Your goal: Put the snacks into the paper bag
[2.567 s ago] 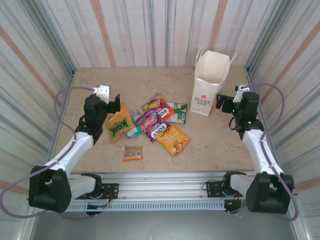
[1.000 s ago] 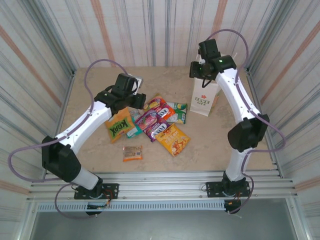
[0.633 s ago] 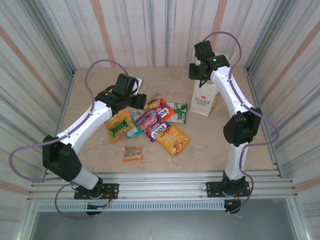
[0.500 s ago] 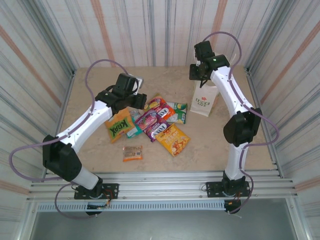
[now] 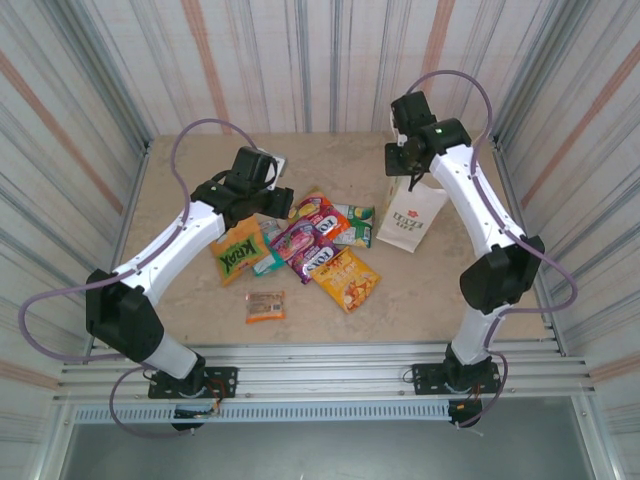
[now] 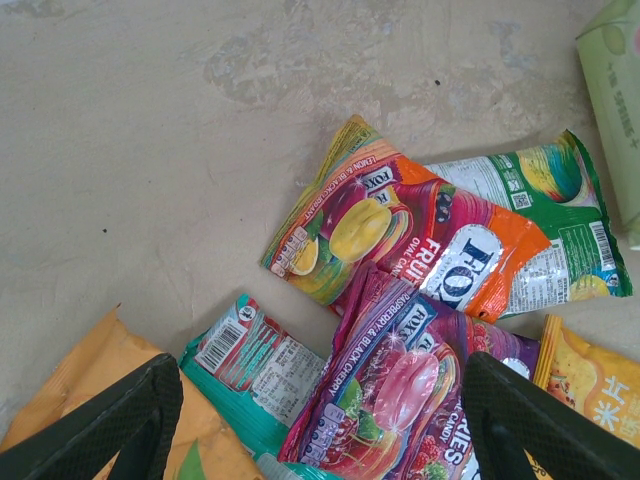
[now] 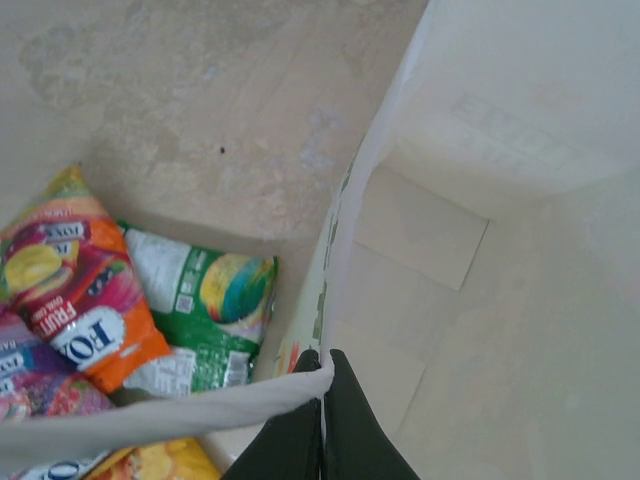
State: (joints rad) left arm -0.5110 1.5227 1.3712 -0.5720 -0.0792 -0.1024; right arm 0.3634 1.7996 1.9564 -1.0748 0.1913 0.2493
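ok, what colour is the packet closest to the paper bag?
Green packet, white label panel; clearest in the left wrist view.

Beige mottled table (image 5: 420, 290) with a loose heap of snacks (image 5: 320, 245) near the paper bag (image 5: 412, 215).

the left gripper (image 6: 320, 400) had its dark fingers (image 6: 110, 425) spread wide, one at each lower corner of the frame. between them lay a purple fox's packet (image 6: 400, 385), overlapping a red-orange fox's fruit packet (image 6: 400, 230) at centre. a green packet (image 6: 545, 195) lay at the right, a teal packet (image 6: 255, 365) at the lower left.
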